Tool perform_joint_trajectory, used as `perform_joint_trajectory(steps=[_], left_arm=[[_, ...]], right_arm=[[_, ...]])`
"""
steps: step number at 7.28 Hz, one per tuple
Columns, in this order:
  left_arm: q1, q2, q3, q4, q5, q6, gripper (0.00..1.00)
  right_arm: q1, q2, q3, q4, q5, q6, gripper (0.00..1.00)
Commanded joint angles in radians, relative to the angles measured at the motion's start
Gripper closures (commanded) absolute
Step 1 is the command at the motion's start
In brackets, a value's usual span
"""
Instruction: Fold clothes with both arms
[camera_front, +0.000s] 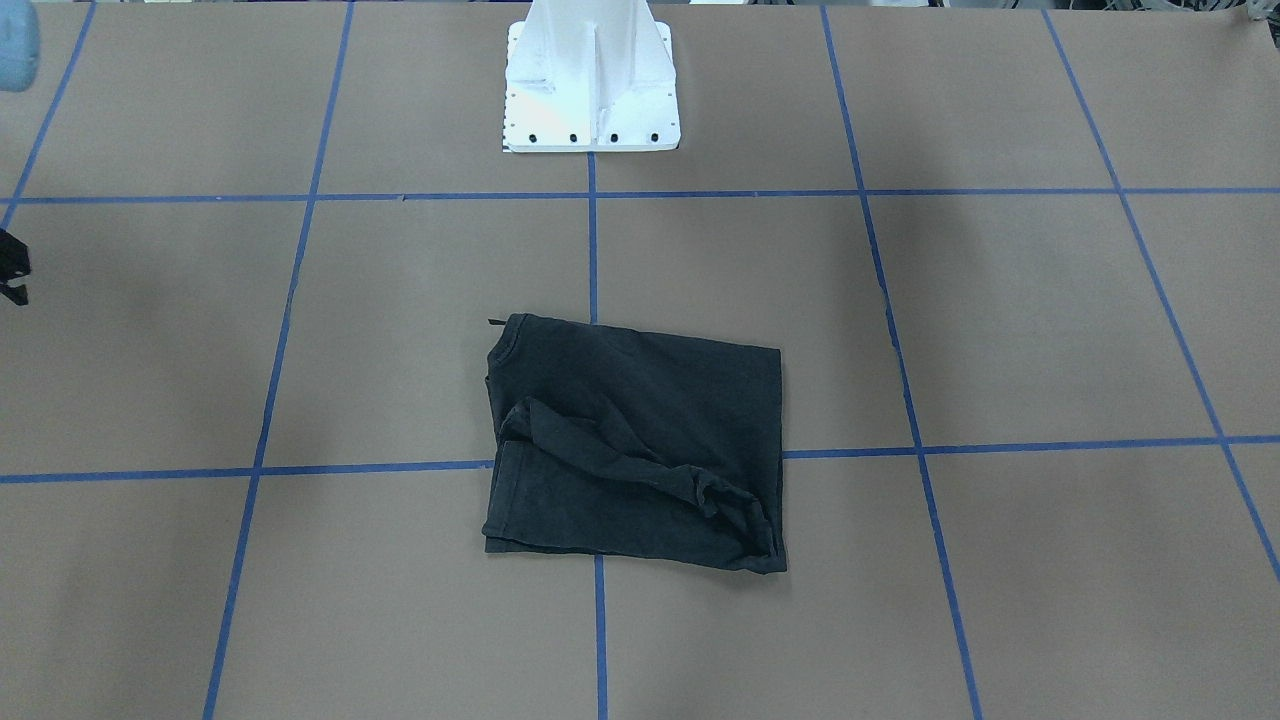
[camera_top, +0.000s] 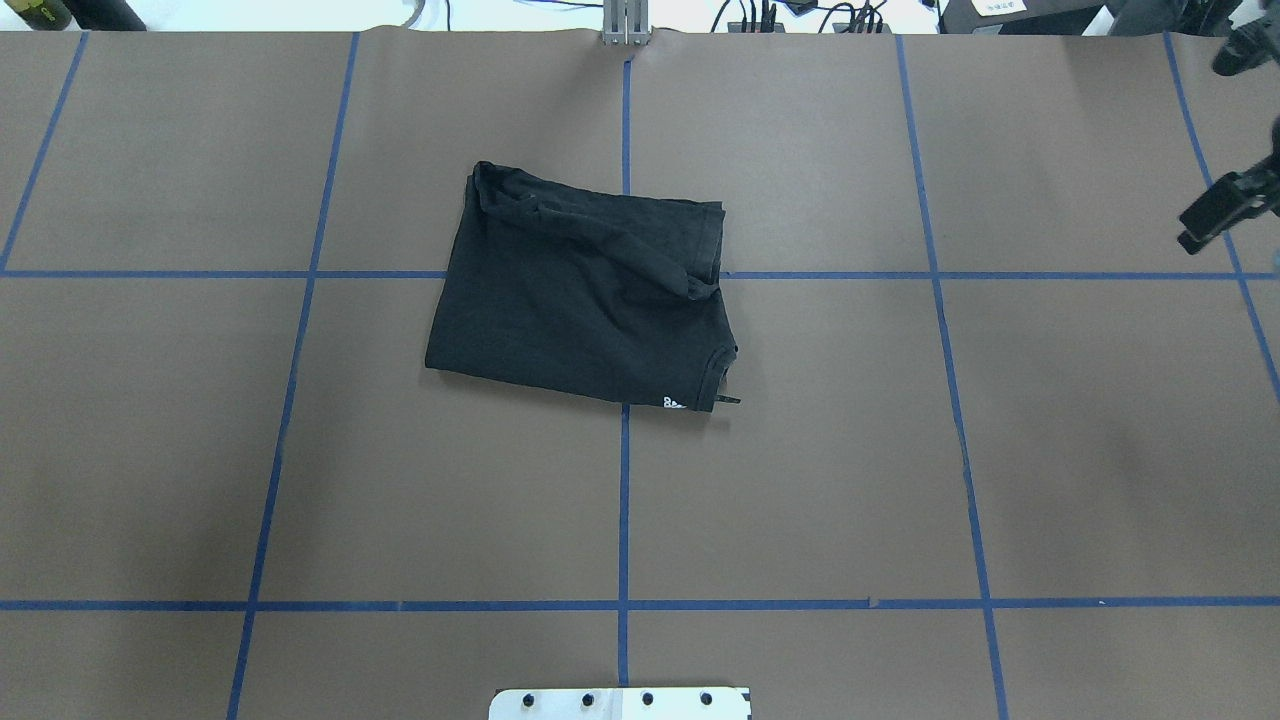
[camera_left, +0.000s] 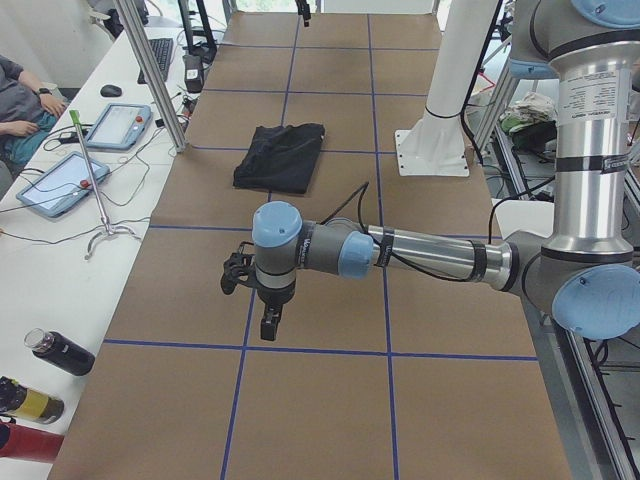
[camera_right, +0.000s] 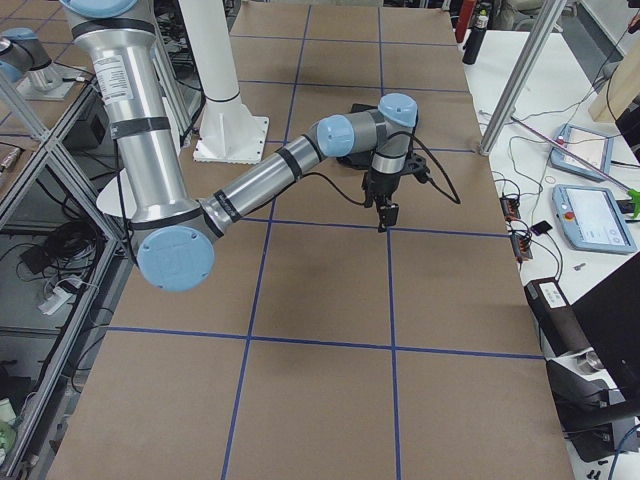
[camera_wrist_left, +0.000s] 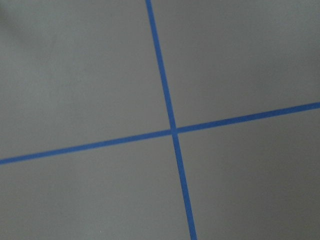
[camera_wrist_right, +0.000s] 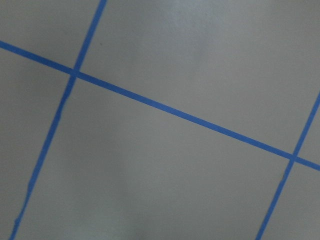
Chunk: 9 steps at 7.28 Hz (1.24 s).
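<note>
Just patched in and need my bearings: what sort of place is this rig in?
Probably a robotics lab workcell: a table gridded with blue tape, the left arm and right arm by a white pedestal, and a side bench with tablets.

Even, diffuse light, soft faint shadows on the table, wrist views blurred, white pedestal overexposed

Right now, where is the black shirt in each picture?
Front-facing: shirt at centre, below the white pedestal.
Overhead: upper centre, pedestal at bottom edge.
Left: upper middle, left of pedestal.
Right: top, mostly behind the right arm, right of pedestal.
Left wrist: absent.
Right wrist: absent.
Landmark: the pedestal.
</note>
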Motion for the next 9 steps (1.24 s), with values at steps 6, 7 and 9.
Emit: perform_joint_trajectory(steps=[6, 7, 9], left_arm=[[-0.016, 0.029, -0.057, 0.096, -0.085, -0.004, 0.00], [-0.015, 0.028, -0.086, 0.101, -0.096, -0.009, 0.00], [-0.015, 0.037, -0.109, 0.095, -0.093, -0.004, 0.00]], right_arm=[[0.225, -0.502, -0.067, 0.453, 0.095, -0.087, 0.00], [0.228, -0.502, -0.080, 0.460, 0.105, -0.084, 0.00], [0.234, -0.483, -0.017, 0.463, 0.105, 0.033, 0.00]])
